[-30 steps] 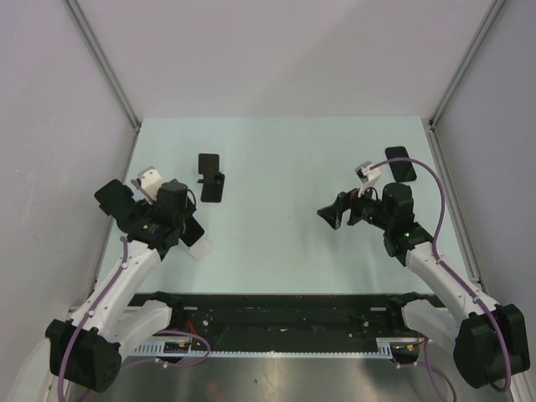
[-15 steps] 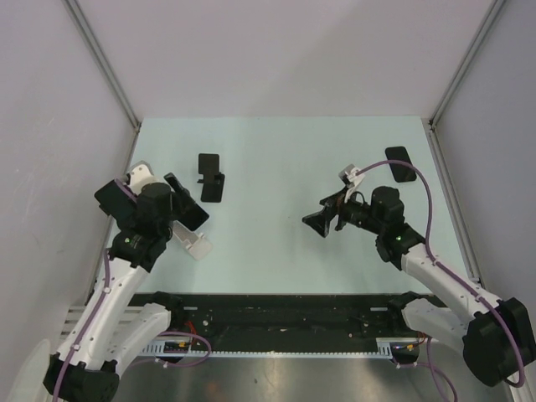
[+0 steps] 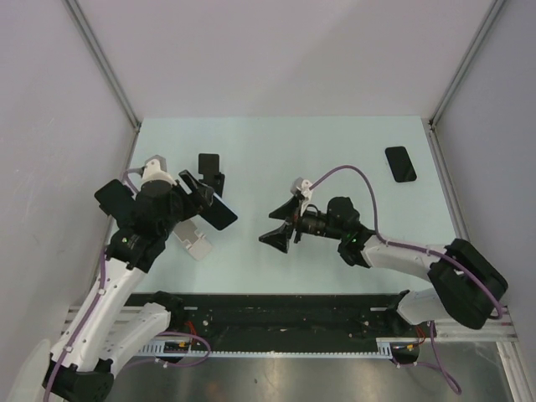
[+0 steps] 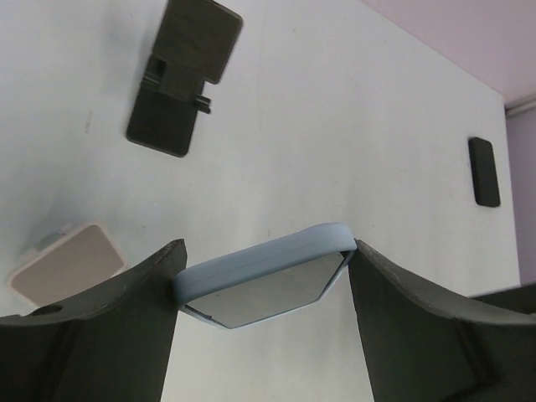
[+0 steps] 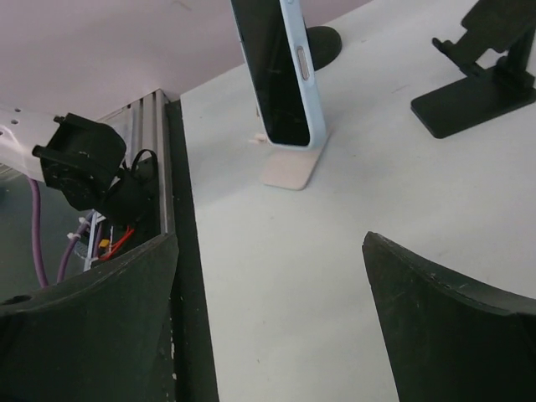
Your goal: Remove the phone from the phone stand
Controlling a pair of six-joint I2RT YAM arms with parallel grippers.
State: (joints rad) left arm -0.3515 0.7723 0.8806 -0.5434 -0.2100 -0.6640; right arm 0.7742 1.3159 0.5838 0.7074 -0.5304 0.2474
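**A:** Where is the phone [image 4: 260, 285]?

**B:** It is pinched across its width between the fingers [image 4: 100, 327] of the left gripper [image 3: 203, 201]. It has a light-blue case and a dark screen, and it is held up off the table [image 3: 276, 151], left of centre in the overhead view.

**A:** And the stand?

**B:** The beige phone stand [image 3: 194, 244] is on the table, just below and to the left of the phone in the overhead view. In the left wrist view it sits at the lower left of the frame, apart from the phone.

**A:** Anything else on the table?

**B:** A black phone stand [image 3: 210, 177] is toward the upper left, just above the left gripper. A second phone [image 3: 400, 163], black, lies flat near the upper right corner — well apart from everything else.

**A:** What about the other arm?

**B:** The right gripper [image 3: 283, 223] is near the centre of the overhead view and points left, toward the held phone. Its fingers are spread wide with nothing between them. The right wrist view shows only bare table in the gap. The phone appears near-upright at the top centre of that frame, with the beige phone stand just beneath it.
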